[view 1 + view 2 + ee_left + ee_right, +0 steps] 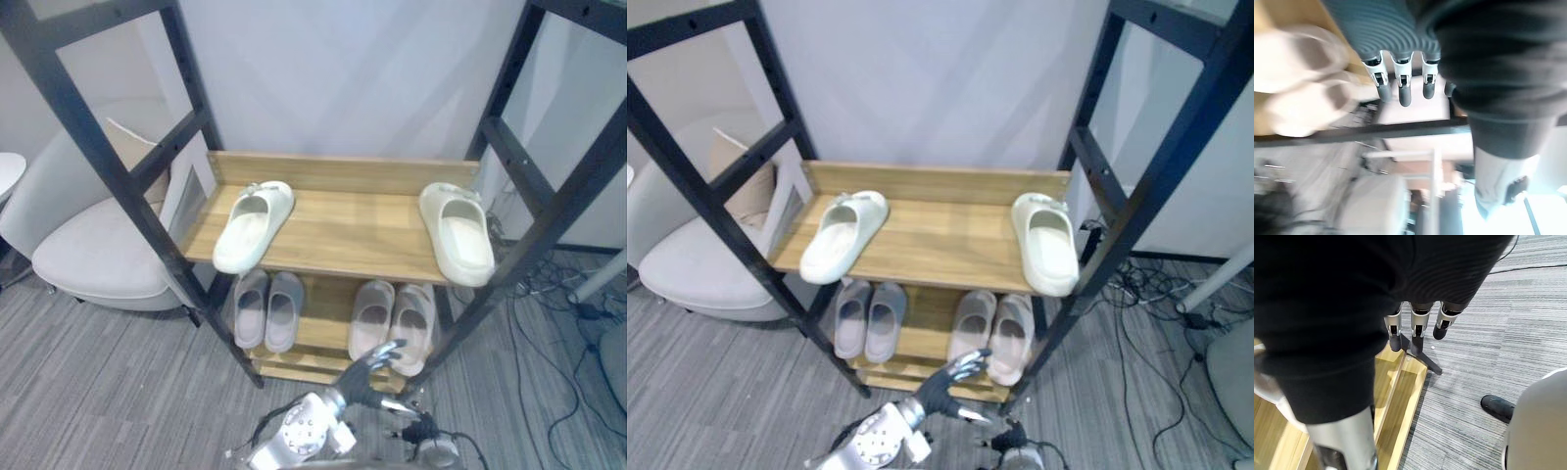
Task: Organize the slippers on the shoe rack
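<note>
Two cream slippers lie far apart on the rack's upper wooden shelf (343,220), one at the left (253,225) and one at the right end (458,233). On the lower shelf a grey pair (266,309) stands left and a beige pair (394,323) right. My left hand (370,377) reaches in low in front of the beige pair, its fingers (1403,83) straight and holding nothing; the beige pair (1303,93) shows blurred past them. My right hand (1420,330) hangs open over the floor beside the rack's foot and the lower wooden shelf (1396,396).
Dark metal posts (118,176) frame the rack on both sides. A white armchair (88,245) stands to its left, and loose cables (558,294) lie on the carpet to its right. A black foot of my base rests on the carpet near my right hand.
</note>
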Controlling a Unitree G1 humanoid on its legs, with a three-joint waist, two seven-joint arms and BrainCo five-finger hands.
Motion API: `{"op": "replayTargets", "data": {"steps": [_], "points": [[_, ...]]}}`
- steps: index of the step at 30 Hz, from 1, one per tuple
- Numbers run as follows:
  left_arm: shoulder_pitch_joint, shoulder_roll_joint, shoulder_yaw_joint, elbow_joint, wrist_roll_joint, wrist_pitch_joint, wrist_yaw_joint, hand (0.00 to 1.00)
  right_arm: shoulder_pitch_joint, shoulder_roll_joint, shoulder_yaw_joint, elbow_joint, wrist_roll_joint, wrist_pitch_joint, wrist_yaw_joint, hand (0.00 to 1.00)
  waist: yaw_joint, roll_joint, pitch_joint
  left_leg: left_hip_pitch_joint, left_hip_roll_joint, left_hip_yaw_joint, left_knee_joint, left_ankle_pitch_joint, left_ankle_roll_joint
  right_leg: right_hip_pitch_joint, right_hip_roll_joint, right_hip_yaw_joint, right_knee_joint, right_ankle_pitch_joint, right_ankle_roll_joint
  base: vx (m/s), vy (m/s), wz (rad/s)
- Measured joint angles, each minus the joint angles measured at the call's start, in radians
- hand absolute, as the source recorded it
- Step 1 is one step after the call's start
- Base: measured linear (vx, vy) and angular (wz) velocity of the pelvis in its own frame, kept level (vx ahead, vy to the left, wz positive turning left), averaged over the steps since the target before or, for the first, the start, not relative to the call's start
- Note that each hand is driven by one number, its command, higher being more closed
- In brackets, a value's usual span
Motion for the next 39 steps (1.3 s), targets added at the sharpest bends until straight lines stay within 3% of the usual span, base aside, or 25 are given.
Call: {"op": "replayTargets", "data": {"steps": [9,18,26,39], "points": [[-0.172,0.004,0.121,-0.301,0.000,-0.046,0.099,0.00,0.000,-0.019,0.008,-0.003,-0.013,-0.008,0.000,0.00,0.004,-0.007,-0.005,-0.004,-0.002,0.000,0.019,-0.020,0.004,-0.020,-0.017,0.006,0.056,-0.038,0.008,0.00,0.009,0.00],[-0.326,0.007,0.343,-0.320,0.001,-0.058,0.178,0.00,0.001,-0.025,0.008,-0.003,-0.015,-0.007,0.015,0.00,0.005,-0.025,-0.018,-0.015,-0.006,-0.001,0.022,-0.021,0.005,-0.028,-0.021,0.005,0.068,-0.041,0.009,0.02,0.007,0.00],[-0.416,0.158,0.537,-0.159,0.004,-0.046,0.199,0.00,0.004,-0.042,0.007,-0.005,-0.017,-0.004,0.049,0.00,0.002,-0.034,-0.015,-0.015,-0.011,-0.009,0.022,-0.020,0.006,-0.025,-0.024,0.001,0.068,-0.041,0.009,0.00,0.004,0.02],[-0.451,0.407,0.645,0.109,0.062,-0.004,0.199,0.00,0.010,-0.047,0.003,-0.053,-0.028,0.002,0.070,0.00,-0.002,-0.045,-0.012,-0.035,-0.012,0.011,0.012,-0.020,0.005,-0.041,-0.011,0.015,0.010,-0.011,0.009,0.01,0.004,-0.05]]}}
